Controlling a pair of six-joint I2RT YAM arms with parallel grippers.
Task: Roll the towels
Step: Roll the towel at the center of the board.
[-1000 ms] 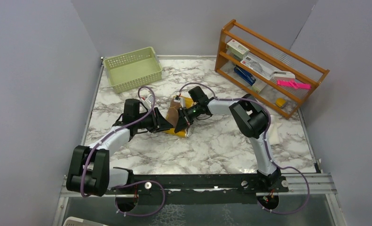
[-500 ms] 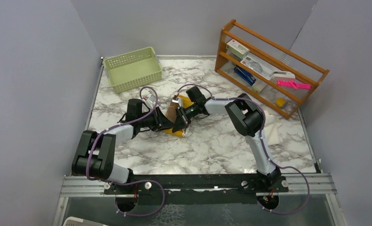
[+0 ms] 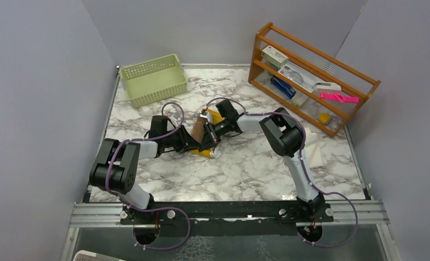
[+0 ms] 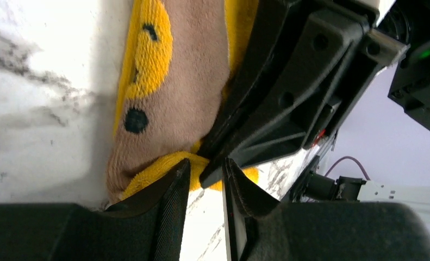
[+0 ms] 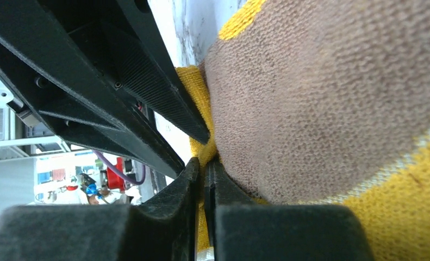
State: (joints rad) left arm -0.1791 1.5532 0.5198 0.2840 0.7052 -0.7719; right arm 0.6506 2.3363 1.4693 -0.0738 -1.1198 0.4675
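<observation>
Labels on rack (image 3: 266, 27) boxes: too small for reading. Overhead, both arms are reaching inward. Left gripper (image 3: 194, 145) and right gripper (image 3: 206, 144) are sitting close together at yellow towel (image 3: 205, 154), mid-table. Cream towel (image 3: 317, 155) is lying near the table's right edge.
Left wrist: fingers (image 4: 169, 206) are standing slightly apart, straddling the towel's yellow fold.
Right wrist: fingers (image 5: 169, 201) are pinching that fold, closed.
</observation>
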